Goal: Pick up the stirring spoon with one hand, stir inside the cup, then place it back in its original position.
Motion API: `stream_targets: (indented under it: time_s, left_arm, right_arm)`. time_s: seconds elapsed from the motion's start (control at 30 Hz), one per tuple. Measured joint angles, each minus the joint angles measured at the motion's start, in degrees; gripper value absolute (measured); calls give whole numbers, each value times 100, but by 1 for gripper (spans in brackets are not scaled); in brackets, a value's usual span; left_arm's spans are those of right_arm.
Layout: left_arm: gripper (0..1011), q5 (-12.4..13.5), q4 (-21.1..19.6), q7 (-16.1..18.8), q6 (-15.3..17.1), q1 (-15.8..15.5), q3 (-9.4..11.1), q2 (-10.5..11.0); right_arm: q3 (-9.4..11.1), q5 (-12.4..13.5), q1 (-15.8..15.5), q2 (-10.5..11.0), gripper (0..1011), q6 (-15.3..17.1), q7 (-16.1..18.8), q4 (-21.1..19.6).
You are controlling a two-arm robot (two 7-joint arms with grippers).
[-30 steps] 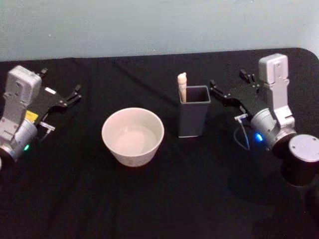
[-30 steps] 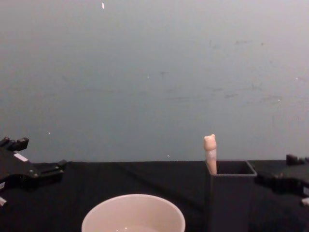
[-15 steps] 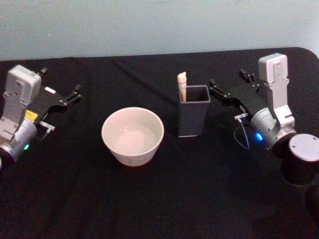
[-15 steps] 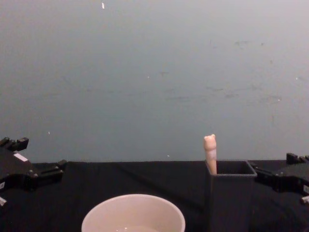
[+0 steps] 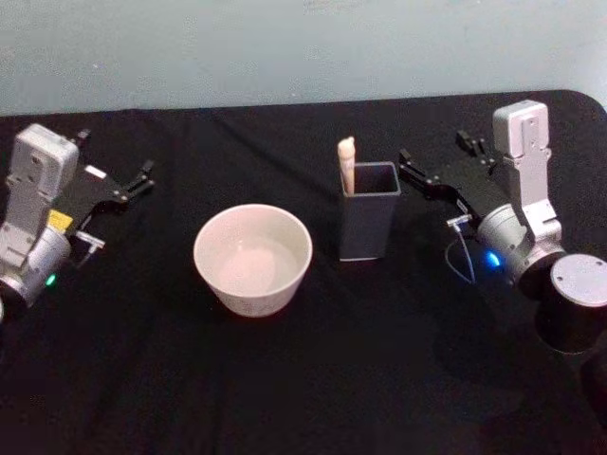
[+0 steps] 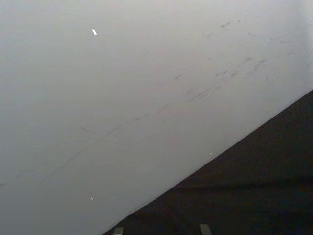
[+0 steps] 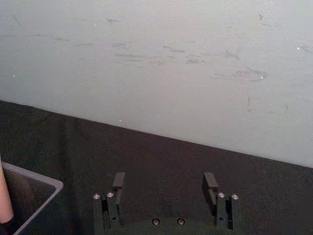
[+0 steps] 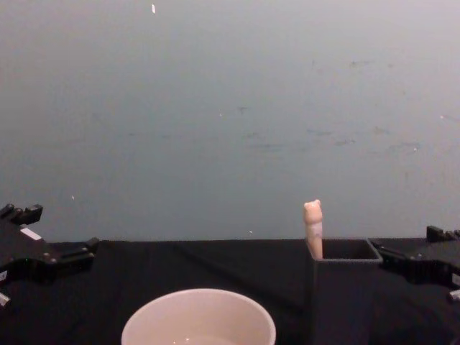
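The stirring spoon stands upright in a dark grey square holder, its cream handle and animal-head knob poking above the rim; shaft and bowl are hidden inside. The cream-white cup sits left of the holder, apart from it. My right gripper hovers open just right of the holder, touching nothing, level with its rim in the chest view. The right wrist view shows its fingers spread, with the holder's corner and the spoon handle off to one side. My left gripper is open at the far left.
A black cloth covers the table, and a pale blue-grey wall rises right behind it. There is free room in front of the cup and the holder. The right arm's grey joint sits low at the right edge.
My right gripper has stayed where it was. The left arm, the spoon and the cup have not moved.
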Motion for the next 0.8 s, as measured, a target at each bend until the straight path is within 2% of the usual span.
stream_targets:
  time_s: [0.8]
  left_arm:
    - [1001,0,0,0,0,0,0,0]
  right_arm:
    - [0,8,0,0,1000,-5,0,-7]
